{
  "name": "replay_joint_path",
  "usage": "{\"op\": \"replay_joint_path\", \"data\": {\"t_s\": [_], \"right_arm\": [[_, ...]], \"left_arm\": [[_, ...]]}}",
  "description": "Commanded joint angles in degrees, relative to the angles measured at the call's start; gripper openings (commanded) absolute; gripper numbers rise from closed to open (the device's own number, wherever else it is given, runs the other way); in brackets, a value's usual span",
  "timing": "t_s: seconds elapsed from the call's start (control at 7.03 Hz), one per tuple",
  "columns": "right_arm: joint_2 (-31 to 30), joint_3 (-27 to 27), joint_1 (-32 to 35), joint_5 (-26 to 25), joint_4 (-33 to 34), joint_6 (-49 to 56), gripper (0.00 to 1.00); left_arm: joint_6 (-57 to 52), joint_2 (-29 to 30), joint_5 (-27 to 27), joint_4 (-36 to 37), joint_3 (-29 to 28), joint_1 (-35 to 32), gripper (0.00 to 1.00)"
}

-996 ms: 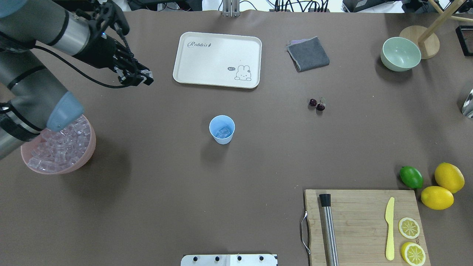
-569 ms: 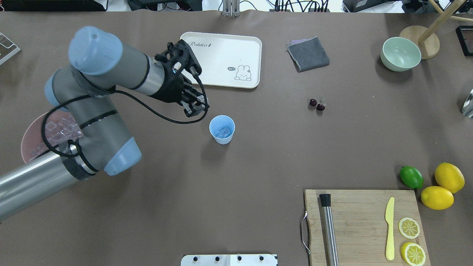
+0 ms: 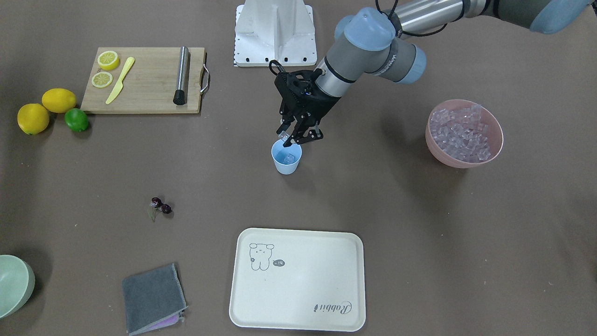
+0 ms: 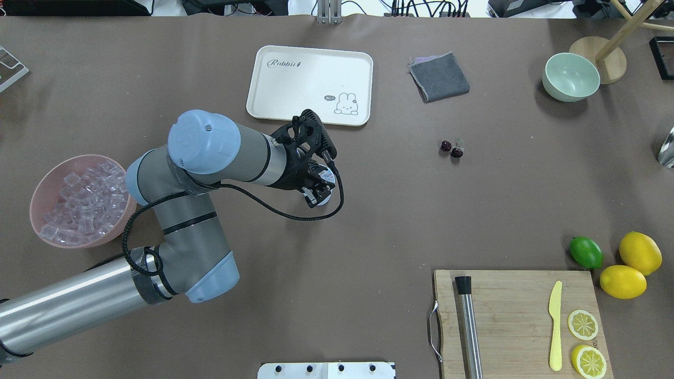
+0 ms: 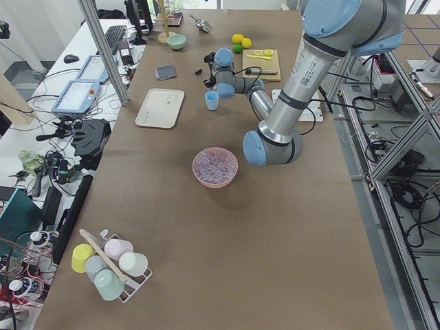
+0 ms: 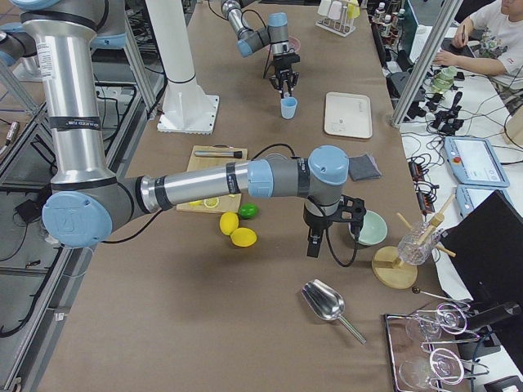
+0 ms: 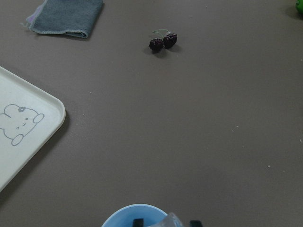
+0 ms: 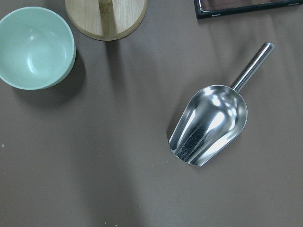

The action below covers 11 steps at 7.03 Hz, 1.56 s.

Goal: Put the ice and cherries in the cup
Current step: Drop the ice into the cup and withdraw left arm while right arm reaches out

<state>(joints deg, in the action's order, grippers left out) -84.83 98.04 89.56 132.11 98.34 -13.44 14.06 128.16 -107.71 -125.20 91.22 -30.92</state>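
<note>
- One ice cube (image 7: pixel 171 221) sits pinched in the left tool (image 3: pixel 293 139) (closed on it).
- The cup (image 3: pixel 285 164) stands directly beneath that tool, mouth up, so a release should drop it straight in.

Ice (image 7: pixel 171 221) in left pincer (image 3: pixel 293 138) above cup (image 3: pixel 286 164), cherries (image 3: pixel 161 206) well apart.

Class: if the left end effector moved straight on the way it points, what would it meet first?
The left end effector points down into the cup; it would likely meet the ice inside first, though depth is unclear.
</note>
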Motion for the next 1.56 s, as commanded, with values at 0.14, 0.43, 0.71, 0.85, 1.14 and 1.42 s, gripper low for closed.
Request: {"op": "replay_joint_path", "data": {"t_s": [0.14, 0.43, 0.71, 0.85, 1.14, 1.42], "right_arm": [[-0.2, 0.0, 0.0, 0.0, -0.2, 0.0, 1.0], [-0.1, 0.1, -0.1, 0.1, -0.4, 0.0, 1.0], [0.1, 0.1, -0.2, 0.1, -0.4, 0.0, 1.0], [0.3, 0.1, -0.2, 0.1, -0.4, 0.1, 1.0], [0.5, 0.6, -0.2, -0.2, -0.4, 0.1, 1.0], [1.4, 0.8, -1.5, -0.9, -0.5, 0.0, 1.0]], "left_arm": [[-0.6, 0.4, 0.2, 0.2, -1.3, -2.7, 0.0], [-0.1, 0.3, 0.2, -0.2, -2.0, -2.8, 0.0], [0.4, 0.1, 0.0, -1.4, -1.2, -2.6, 0.96], [0.4, -0.5, -0.2, -1.4, 0.3, -2.7, 0.97], [0.4, -0.8, -2.6, 0.3, 1.2, -6.9, 0.97], [0.4, -3.1, -14.4, 7.5, 2.3, -17.1, 0.97]]}}
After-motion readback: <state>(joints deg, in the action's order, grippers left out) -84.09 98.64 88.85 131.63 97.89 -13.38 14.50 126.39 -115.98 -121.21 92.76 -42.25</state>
